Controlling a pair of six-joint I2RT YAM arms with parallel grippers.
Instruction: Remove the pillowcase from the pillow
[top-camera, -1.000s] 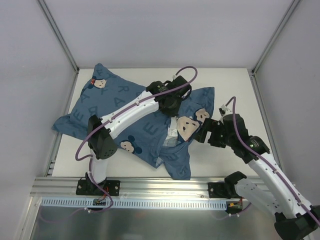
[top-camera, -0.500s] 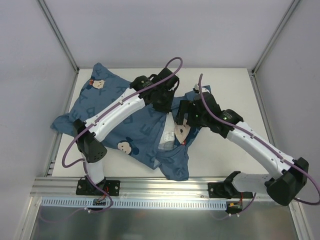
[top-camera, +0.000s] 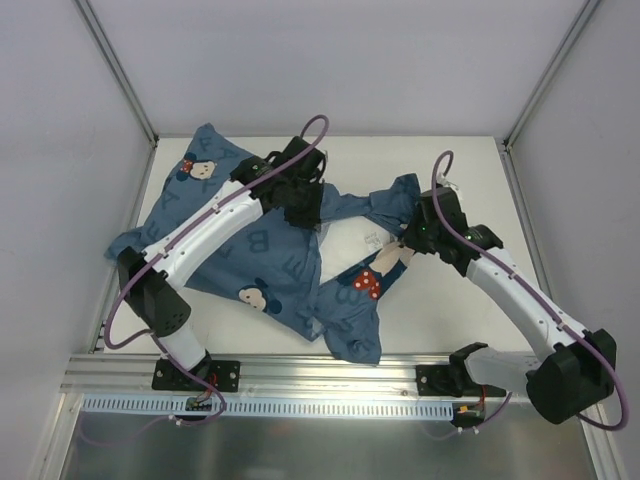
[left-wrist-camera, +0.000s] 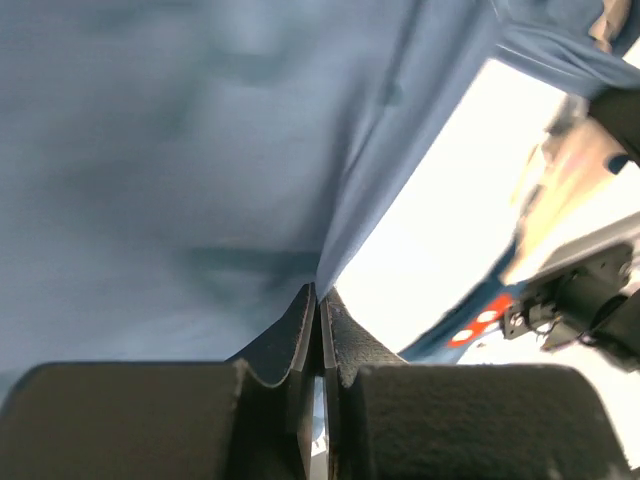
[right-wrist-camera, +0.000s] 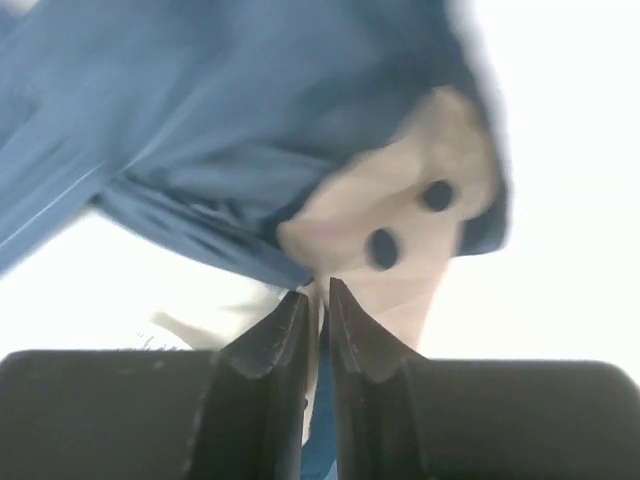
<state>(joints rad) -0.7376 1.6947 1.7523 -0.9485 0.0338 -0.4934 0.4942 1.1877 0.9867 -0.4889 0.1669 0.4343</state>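
Observation:
The blue pillowcase (top-camera: 200, 225) lies crumpled across the table, printed with letters and mouse faces. In its open mouth a patch of the white pillow (top-camera: 352, 243) shows. My left gripper (top-camera: 312, 212) is shut on the upper edge of that opening; in the left wrist view its jaws (left-wrist-camera: 320, 295) pinch a fold of blue cloth beside the white pillow (left-wrist-camera: 440, 230). My right gripper (top-camera: 403, 243) is closing on the opposite edge; in the right wrist view blue cloth runs between the jaws (right-wrist-camera: 318, 300), just below a mouse-face print (right-wrist-camera: 400, 215).
A bare white tabletop (top-camera: 450, 320) lies to the right of the cloth. An aluminium rail (top-camera: 300, 378) runs along the near edge. Grey walls and slanted frame posts (top-camera: 120, 75) enclose the back and sides.
My right gripper came in over the cloth and is closing on the pillowcase edge. My left arm pulled its edge up and left. The opening widened, showing more white pillow.

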